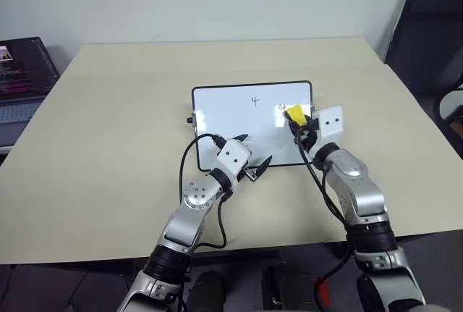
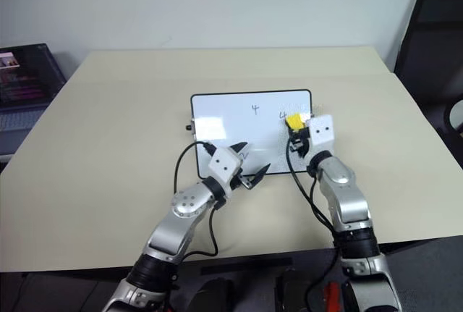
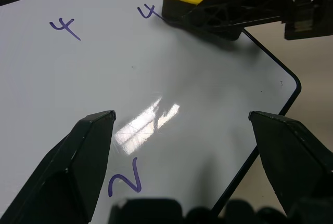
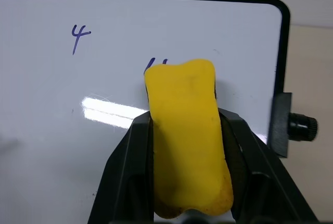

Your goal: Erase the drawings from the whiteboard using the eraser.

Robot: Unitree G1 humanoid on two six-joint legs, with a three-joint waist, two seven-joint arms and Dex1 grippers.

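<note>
The whiteboard [image 1: 231, 113] lies flat mid-table. My right gripper [image 1: 298, 125] is shut on the yellow eraser [image 1: 295, 115], holding it over the board's right end. In the right wrist view the eraser [image 4: 187, 141] sits squeezed between the black fingers [image 4: 130, 172]. Its front end covers part of one "4" drawing [image 4: 151, 64]. Another "4" [image 1: 255, 100] stands free near the board's far edge. A v-like squiggle [image 3: 125, 180] shows near my left gripper [image 1: 255, 150], which is open over the board's near edge with nothing between its fingers.
A laptop [image 1: 22, 73] sits at the table's left edge and a dark chair [image 1: 427, 30] stands beyond the right side. A black knob [image 4: 302, 126] sticks out of the board's short side. Bare beige tabletop [image 1: 108, 145] surrounds the board.
</note>
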